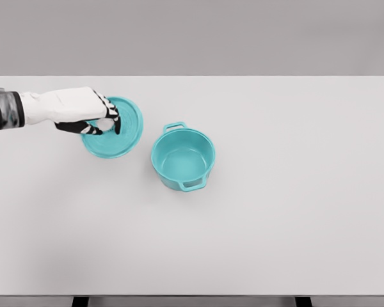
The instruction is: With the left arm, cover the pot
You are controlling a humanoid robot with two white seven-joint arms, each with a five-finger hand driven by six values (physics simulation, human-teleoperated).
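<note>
Starting at the near edge: the white table (256,256) runs almost the full width of the view, and its near half is just bare surface, so loads of open room there. Two dark leg stubs poke out below the near edge, one left, one right.

Further in, a bit left of the middle, sits the teal pot (183,158). It's upright, uncovered, and you can see straight down into it. It has two loop handles, one pointing toward the near-right and one toward the far-left. All around it is free space, especially to the right, where the table is wide open out to the right edge.

Just left and slightly farther back is the teal lid (123,137), lying flat on the table close to the pot but not touching it. The left hand (93,115) comes in from the left edge and sits over the lid's left part, with its dark-tipped fingers (115,120) curled down around the middle where the knob is. Looks like a grasp on the lid, with the pale knob showing between the fingers.

The far edge is well clear of everything. No labels or writing anywhere that I can make out.
</note>
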